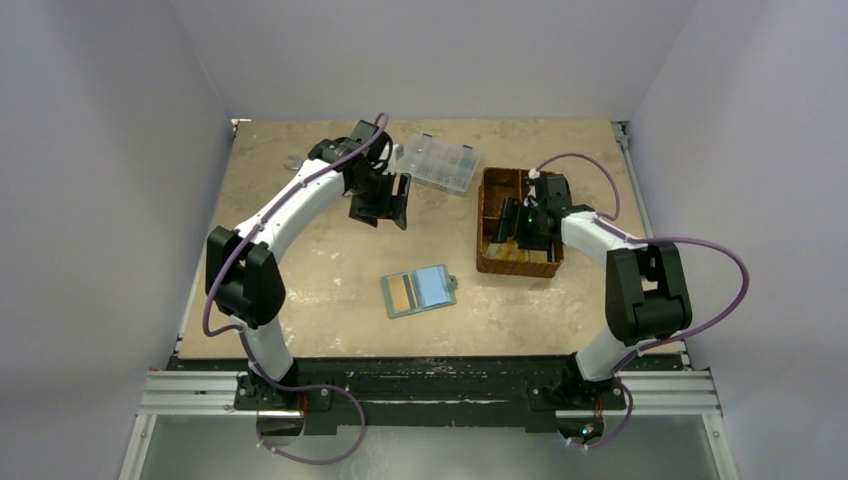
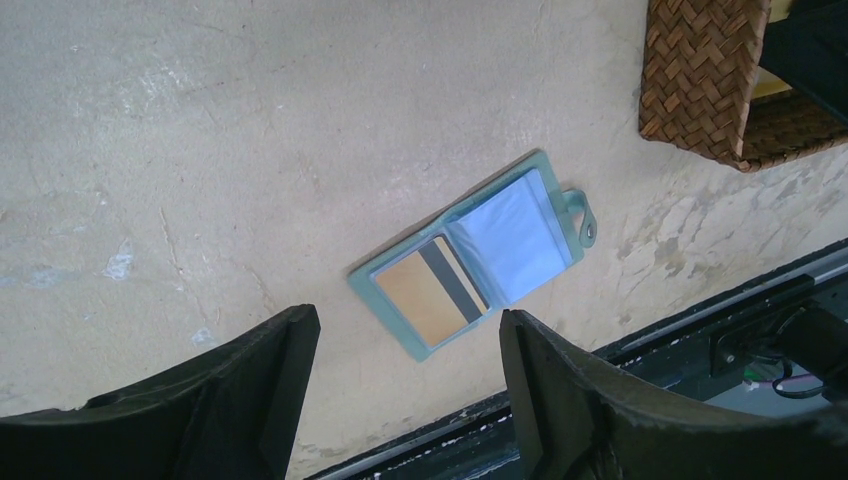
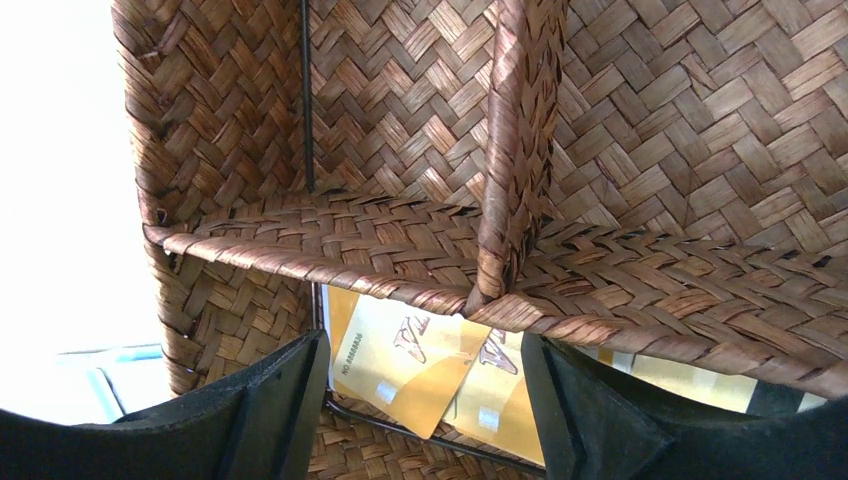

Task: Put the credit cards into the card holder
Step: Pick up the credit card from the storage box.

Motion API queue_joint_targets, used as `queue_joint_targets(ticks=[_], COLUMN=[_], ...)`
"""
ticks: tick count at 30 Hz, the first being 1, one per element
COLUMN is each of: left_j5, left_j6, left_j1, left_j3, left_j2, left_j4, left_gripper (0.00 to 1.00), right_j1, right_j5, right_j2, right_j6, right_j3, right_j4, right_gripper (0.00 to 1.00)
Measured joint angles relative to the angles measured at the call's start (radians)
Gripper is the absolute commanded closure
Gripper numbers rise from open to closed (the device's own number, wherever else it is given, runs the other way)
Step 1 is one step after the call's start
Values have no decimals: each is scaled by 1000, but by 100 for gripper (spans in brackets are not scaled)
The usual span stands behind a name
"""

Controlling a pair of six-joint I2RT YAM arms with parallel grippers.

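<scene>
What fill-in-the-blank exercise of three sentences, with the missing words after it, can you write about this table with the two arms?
1. The open card holder already holds one orange-gold ____ with a dark stripe.
2. The other credit cards lie in the brown woven ____, where the right gripper reaches in.
3. The left gripper hangs over the table with its jaws ____.

Missing words: card; basket; open.
</scene>
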Motion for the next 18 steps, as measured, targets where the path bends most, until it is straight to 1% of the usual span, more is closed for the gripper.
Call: queue_joint_targets(ticks=[5,13,18], left_j5=[2,3,8], left_j6=[17,24,24], left_j1=[11,18,18], left_j3=[1,-2,-17], left_j2=[1,1,0], left_j4=[-15,-23,-22], left_gripper=[29,29,29], right_j1=[0,0,-4], right_j5=[-37,-160,-263], right_j2=[18,63,72], right_j6=[15,39,53], right_j3=[0,-6,-16], right_j4=[13,95,161], right_gripper=[28,29,33])
